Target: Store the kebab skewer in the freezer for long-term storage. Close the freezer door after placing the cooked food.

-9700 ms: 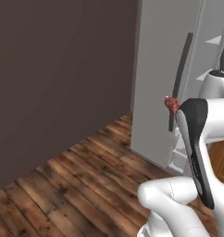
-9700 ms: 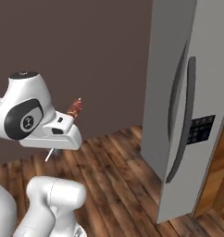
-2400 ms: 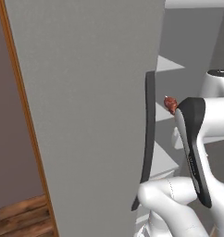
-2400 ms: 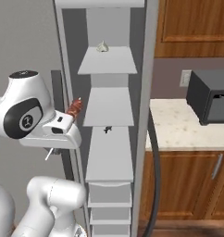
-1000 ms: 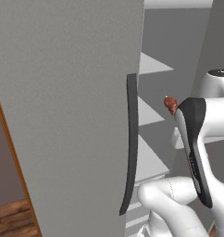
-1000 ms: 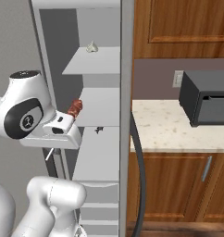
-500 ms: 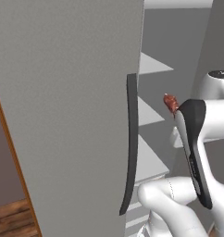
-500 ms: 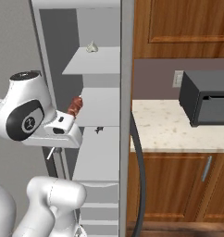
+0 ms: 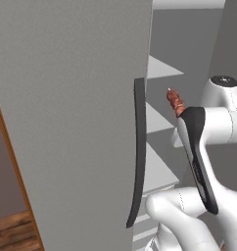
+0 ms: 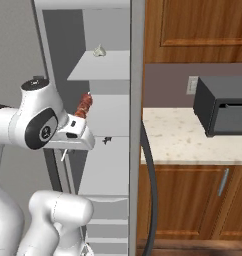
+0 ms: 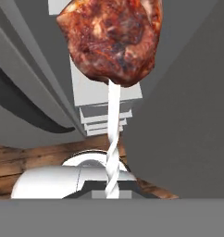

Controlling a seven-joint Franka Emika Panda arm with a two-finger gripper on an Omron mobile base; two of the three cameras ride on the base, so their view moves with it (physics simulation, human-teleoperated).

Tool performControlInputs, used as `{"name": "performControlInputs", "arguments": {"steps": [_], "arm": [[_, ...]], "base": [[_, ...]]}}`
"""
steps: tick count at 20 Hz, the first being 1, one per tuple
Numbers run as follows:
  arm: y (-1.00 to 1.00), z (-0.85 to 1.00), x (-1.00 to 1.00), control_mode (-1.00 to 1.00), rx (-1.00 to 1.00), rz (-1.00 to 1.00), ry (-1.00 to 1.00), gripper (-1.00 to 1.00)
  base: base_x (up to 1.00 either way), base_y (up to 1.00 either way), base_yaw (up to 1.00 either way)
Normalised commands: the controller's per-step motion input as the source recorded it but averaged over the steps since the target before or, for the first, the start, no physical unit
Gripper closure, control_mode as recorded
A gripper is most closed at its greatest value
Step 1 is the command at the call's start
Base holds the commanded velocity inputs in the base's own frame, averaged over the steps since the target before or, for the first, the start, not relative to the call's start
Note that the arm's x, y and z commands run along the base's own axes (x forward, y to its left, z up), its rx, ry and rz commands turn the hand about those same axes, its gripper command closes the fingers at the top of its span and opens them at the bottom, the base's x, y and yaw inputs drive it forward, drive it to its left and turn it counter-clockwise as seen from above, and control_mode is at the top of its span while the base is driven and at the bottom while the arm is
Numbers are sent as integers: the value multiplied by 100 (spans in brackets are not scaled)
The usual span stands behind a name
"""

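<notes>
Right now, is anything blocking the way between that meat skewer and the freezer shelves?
Nothing visible does. The claw holds the kebab skewer upright in front of the open freezer. The freezer door is swung aside, and the white shelves behind the skewer look bare, apart from a small pale item higher up and a small dark one lower down.

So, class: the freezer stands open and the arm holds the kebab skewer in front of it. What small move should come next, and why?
Probably reach forward toward a white shelf. The gripper is shut on the kebab skewer, which is held upright short of the shelves, and the freezer door stands open, so the way into the freezer looks clear.
</notes>
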Motion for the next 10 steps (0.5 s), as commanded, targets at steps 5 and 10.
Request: {"name": "performControlInputs", "arguments": {"steps": [5,10], "arm": [[0,-3,54,-100,0,2,0,100],[0,-23,36,-100,0,3,0,100]], "base": [[0,0,0],[0,0,0]]}}
